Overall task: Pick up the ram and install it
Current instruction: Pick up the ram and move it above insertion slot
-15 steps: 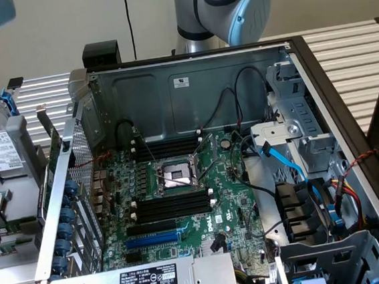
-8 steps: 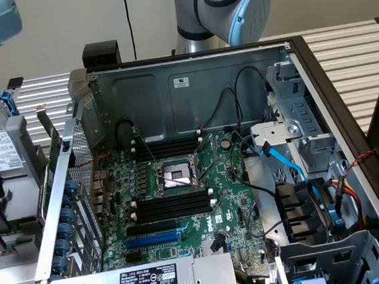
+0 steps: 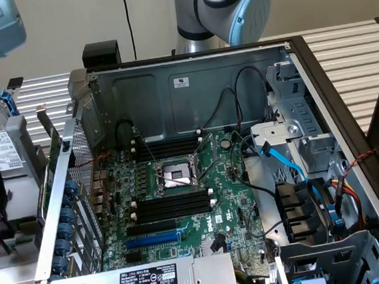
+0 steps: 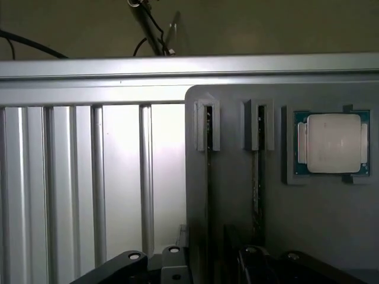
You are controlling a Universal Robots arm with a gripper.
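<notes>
While the black memory slots (image 3: 172,204) in the open case lie empty: gripper (image 4: 204,266), fingers apart, nothing held, poised near grey holder (image 4: 320,225); the ram (image 4: 208,127) stands on edge in a groove, likely for an easy pinch, beside a processor (image 4: 333,144)

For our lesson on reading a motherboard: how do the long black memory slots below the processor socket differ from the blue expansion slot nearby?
Colour: the long black plastic memory slots are dark; the blue plastic expansion slot is bright. Number: the memory slots lie several side by side; the expansion slot is single. Length: the memory slots look longer than the expansion slot. Both sit on the green motherboard, parallel and empty.
</notes>
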